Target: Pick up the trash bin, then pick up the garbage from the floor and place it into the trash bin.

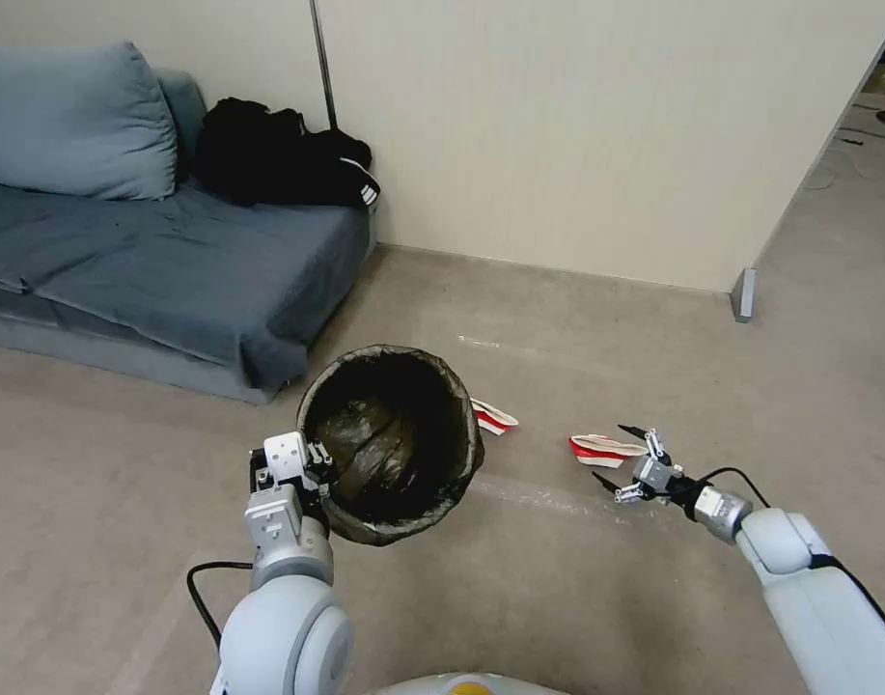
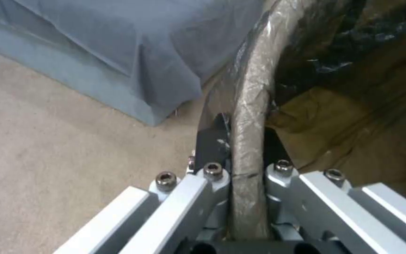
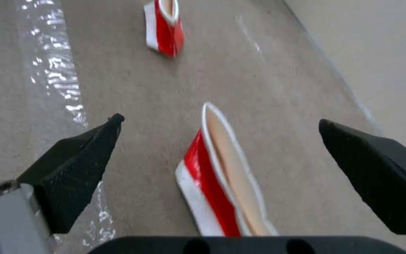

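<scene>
Dark bag lining folds over the bin [image 1: 392,439], held at centre frame by the left pincer [image 1: 312,463] pinching its left rim, so the first step looks done. Right of centre, the right pincer [image 1: 627,461] is spread wide beside a crushed red-and-white cup [image 1: 604,449] on the floor [image 1: 558,579]. A second cup [image 1: 492,417] lies just right of the bin. Both remain uncollected.

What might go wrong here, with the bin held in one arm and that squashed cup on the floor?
The left end effector pinches only the trash bin rim, so the bin may tilt or slip. The nearer crushed cup lies flat between the right end effector's open fingers; they may scrape the floor or skid it away.
</scene>
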